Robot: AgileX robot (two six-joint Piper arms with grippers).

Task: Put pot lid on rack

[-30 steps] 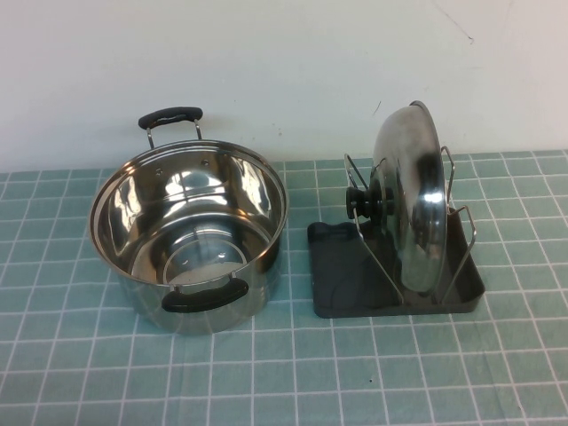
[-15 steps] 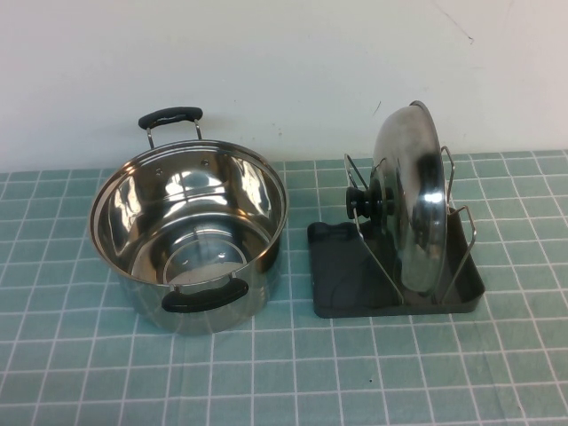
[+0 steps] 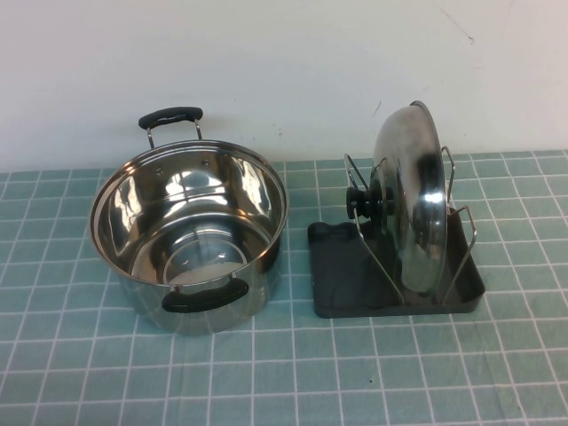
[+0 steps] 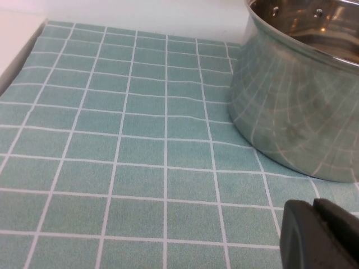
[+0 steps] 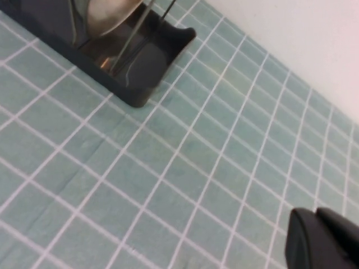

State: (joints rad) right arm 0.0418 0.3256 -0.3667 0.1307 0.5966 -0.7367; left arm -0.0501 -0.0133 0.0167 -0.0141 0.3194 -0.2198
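The shiny steel pot lid [image 3: 411, 200] stands on edge between the wire loops of the dark grey rack [image 3: 342, 280], its black knob [image 3: 362, 202] facing the pot. A corner of the rack [image 5: 132, 67] and the lid's rim [image 5: 106, 14] show in the right wrist view. The two-handled steel pot [image 3: 189, 235] sits open to the left of the rack and also shows in the left wrist view [image 4: 300, 106]. My left gripper [image 4: 317, 235] is shut and empty, low over the cloth beside the pot. My right gripper [image 5: 321, 241] is shut and empty, away from the rack. Neither arm shows in the high view.
A green checked cloth [image 3: 284, 373] covers the table. A white wall [image 3: 284, 62] runs along the back edge behind the pot and rack. The table's white side edge [image 4: 11, 50] shows in the left wrist view.
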